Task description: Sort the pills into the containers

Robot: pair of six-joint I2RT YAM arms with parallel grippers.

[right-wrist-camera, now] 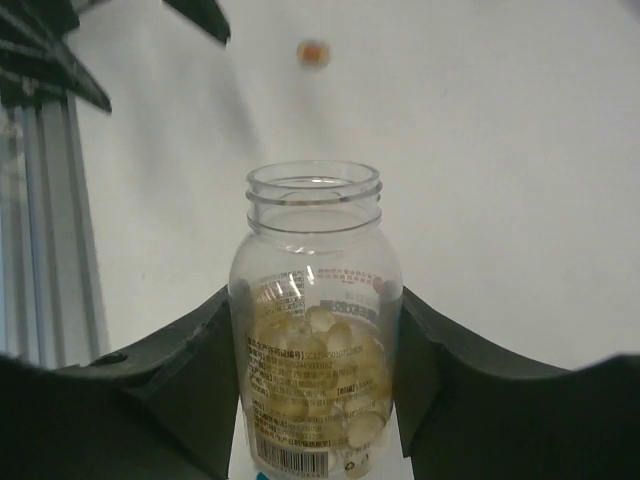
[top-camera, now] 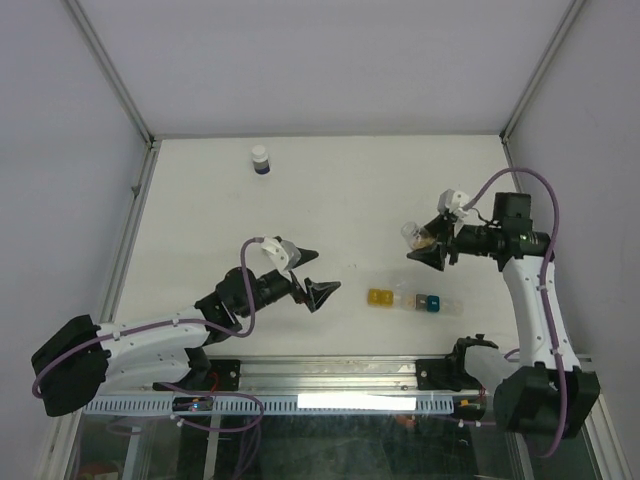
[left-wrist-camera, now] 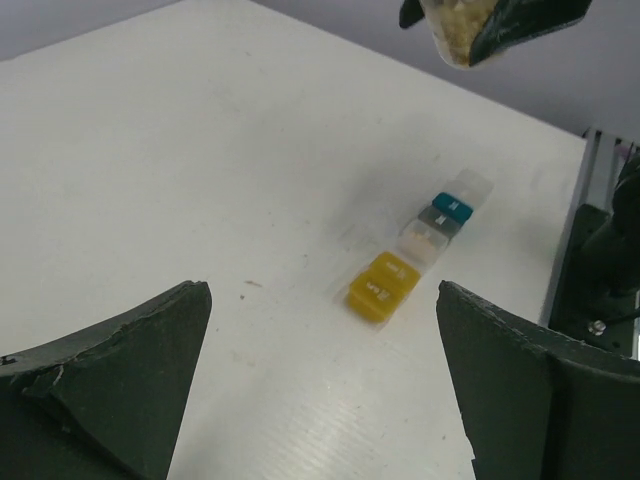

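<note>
My right gripper is shut on a small clear vial, uncapped and tilted, held above the table. Pale yellow pills fill its lower half. One tiny orange pill lies loose on the table beyond the vial's mouth. The containers, a strip of yellow, clear, grey, teal and clear compartments, lie on the table below and in front of the vial. To their left my left gripper stands wide open and empty, facing the yellow end.
A white-capped dark blue bottle stands upright at the back of the table. Grey walls close the back and sides. A metal rail runs along the near edge, where the arm bases sit.
</note>
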